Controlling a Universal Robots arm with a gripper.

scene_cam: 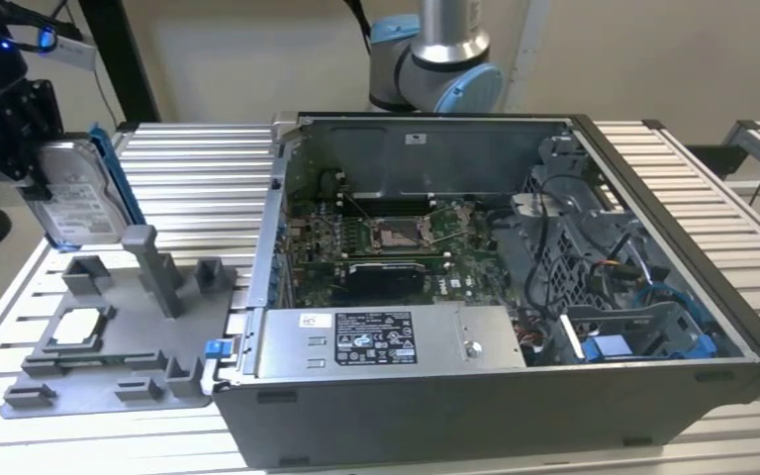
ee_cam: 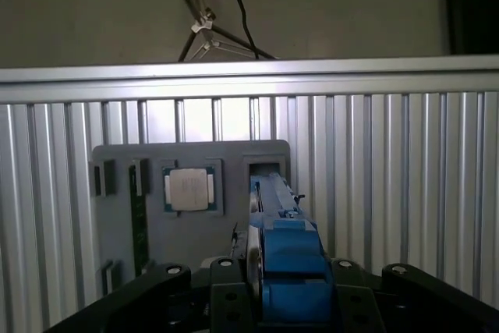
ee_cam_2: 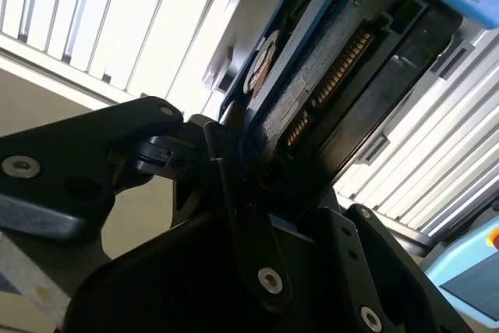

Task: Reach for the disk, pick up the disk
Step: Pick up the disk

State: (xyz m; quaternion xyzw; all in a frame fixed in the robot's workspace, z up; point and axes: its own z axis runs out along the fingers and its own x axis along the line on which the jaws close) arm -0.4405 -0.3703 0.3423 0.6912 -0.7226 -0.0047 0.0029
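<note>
My gripper (scene_cam: 24,139) is clamped on the disk (scene_cam: 76,203), upright above the grey holder (scene_cam: 116,361). I can't read its white label.

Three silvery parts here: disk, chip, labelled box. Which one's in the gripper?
The disk, blue-framed, clamped on edge in the gripper above the grey fixture. The small chip lies in that fixture; the labelled grey box sits inside the computer case.

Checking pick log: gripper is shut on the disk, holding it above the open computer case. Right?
No. The gripper is shut on the disk, but holds it above the grey fixture beside the case; see the exterior view.
</note>
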